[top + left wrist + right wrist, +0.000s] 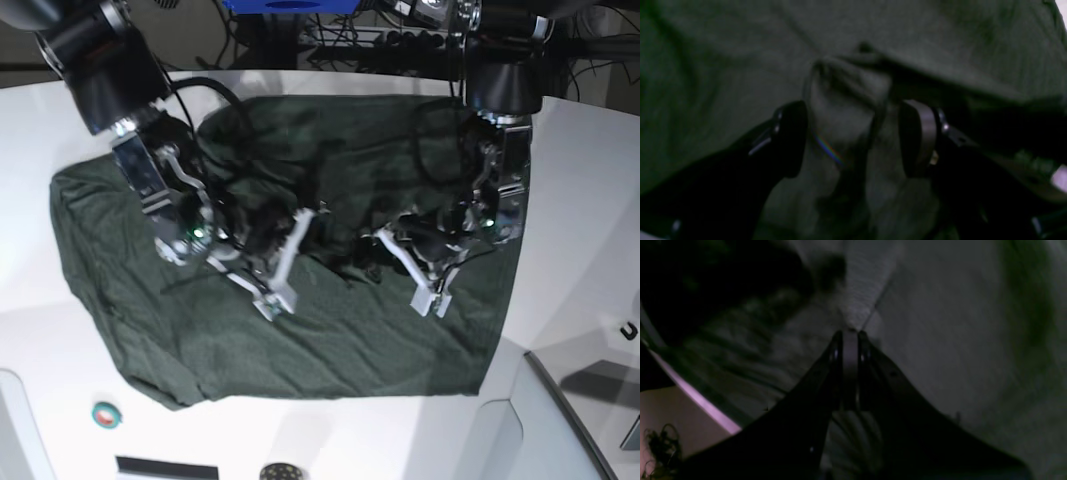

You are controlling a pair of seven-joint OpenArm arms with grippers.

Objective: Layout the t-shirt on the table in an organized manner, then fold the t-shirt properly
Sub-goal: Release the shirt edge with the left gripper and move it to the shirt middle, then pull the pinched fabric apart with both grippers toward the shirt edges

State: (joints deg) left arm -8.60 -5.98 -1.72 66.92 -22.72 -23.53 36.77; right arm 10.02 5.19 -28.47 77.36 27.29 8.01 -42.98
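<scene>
While it lies spread over most of the white desk point(580, 160), the dark green t-shirt point(330, 340) is wrinkled and bunched toward its middle, with flatter cloth near its lower edge. The right gripper point(850, 335) has its jaws pressed together, and in the right wrist view they pinch a thin ridge of the shirt at their tips. The left gripper point(853, 136) has its jaws spread, a raised fold of cloth standing between them without being squeezed. Only the base view shows both arms low over the shirt's middle and a small teal ring point(105, 412) on the desk, apart from the shirt's lower corner.
</scene>
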